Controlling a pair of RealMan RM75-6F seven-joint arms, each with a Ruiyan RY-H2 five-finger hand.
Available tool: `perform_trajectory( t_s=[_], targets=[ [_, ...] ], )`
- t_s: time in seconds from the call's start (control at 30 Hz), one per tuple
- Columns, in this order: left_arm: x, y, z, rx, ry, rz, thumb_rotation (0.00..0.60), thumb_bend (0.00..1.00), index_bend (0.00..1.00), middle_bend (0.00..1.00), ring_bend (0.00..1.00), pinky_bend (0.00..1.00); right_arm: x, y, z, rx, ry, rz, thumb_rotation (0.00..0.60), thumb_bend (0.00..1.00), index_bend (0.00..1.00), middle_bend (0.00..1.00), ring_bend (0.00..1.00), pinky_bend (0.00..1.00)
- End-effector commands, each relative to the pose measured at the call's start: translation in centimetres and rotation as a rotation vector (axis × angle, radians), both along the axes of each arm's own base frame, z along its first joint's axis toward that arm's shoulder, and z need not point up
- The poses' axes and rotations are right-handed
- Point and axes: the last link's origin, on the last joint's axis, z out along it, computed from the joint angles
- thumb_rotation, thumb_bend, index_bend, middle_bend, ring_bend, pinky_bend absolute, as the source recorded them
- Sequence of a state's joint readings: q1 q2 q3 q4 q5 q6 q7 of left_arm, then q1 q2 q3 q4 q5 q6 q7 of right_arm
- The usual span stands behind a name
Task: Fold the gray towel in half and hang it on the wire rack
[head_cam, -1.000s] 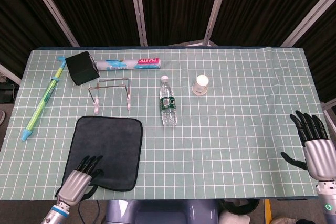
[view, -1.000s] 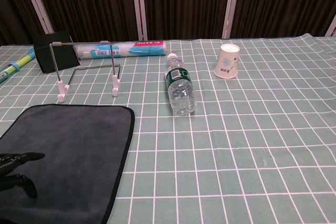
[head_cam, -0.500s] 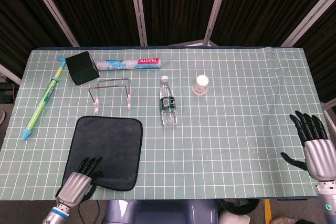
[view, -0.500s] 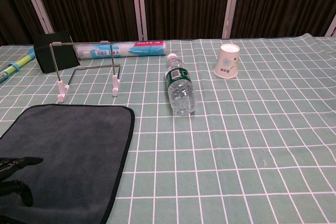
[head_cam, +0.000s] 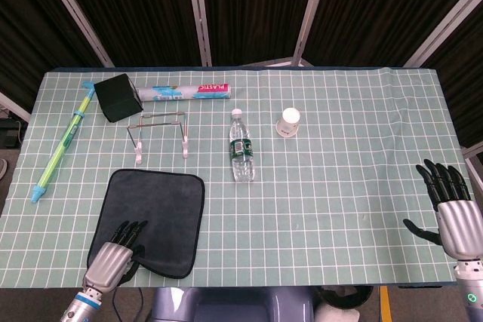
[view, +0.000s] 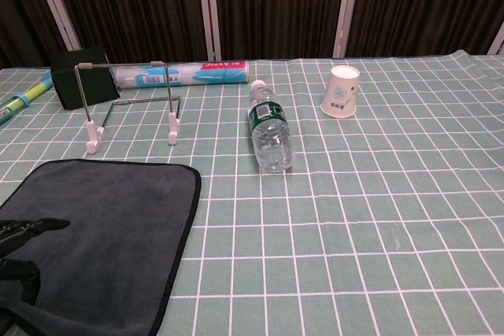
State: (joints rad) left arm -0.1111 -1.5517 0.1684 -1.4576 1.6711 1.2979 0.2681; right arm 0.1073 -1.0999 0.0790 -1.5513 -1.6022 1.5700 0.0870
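The gray towel (head_cam: 156, 219) lies flat on the checked cloth at the front left, also in the chest view (view: 102, 234). My left hand (head_cam: 113, 250) sits at its near left edge, fingers (view: 30, 229) on top and thumb at the hem, pinching it; the near corner bulges up slightly. The wire rack (head_cam: 160, 132) stands upright just behind the towel, with pink feet (view: 130, 108). My right hand (head_cam: 454, 213) hovers beyond the table's right front corner, fingers spread and holding nothing.
A lying water bottle (head_cam: 241, 148) and a standing paper cup (head_cam: 288, 121) are mid-table. A black box (head_cam: 114, 96), a plastic-wrap roll (head_cam: 187, 93) and a green-blue tube (head_cam: 62, 143) lie at the back left.
The left hand has closed a little, and the towel has slid slightly nearer. The right hand has not moved.
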Motion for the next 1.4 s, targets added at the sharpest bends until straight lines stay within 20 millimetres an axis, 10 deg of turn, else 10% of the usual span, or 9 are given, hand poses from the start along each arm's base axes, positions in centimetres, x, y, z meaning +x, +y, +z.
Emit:
perform_trajectory(
  t_s=[0.03,0.8,1.4],
  targets=[
    [0.7,1.3,0.3,0.003,0.001,-0.002,0.600,0.56,0.64,0.00,0.00,0.00,0.0,0.0,0.0,-0.001,0.002,-0.001,0.600,0.00,0.00,0.00,0.00,0.00],
    [3.8,15.6,1.7,-0.028,0.172,-0.046,0.600,0.56,0.66,0.00,0.00,0.00,-0.6,-1.3,-0.7,-0.024,0.062,-0.057,0.600,0.00,0.00,0.00,0.00,0.00],
    [3.3,20.4,0.0,-0.025,0.210,-0.024,0.600,0.56,0.66,0.00,0.00,0.00,-1.2,-1.7,-0.7,-0.037,0.075,-0.097,0.600,0.00,0.00,0.00,0.00,0.00]
  ],
)
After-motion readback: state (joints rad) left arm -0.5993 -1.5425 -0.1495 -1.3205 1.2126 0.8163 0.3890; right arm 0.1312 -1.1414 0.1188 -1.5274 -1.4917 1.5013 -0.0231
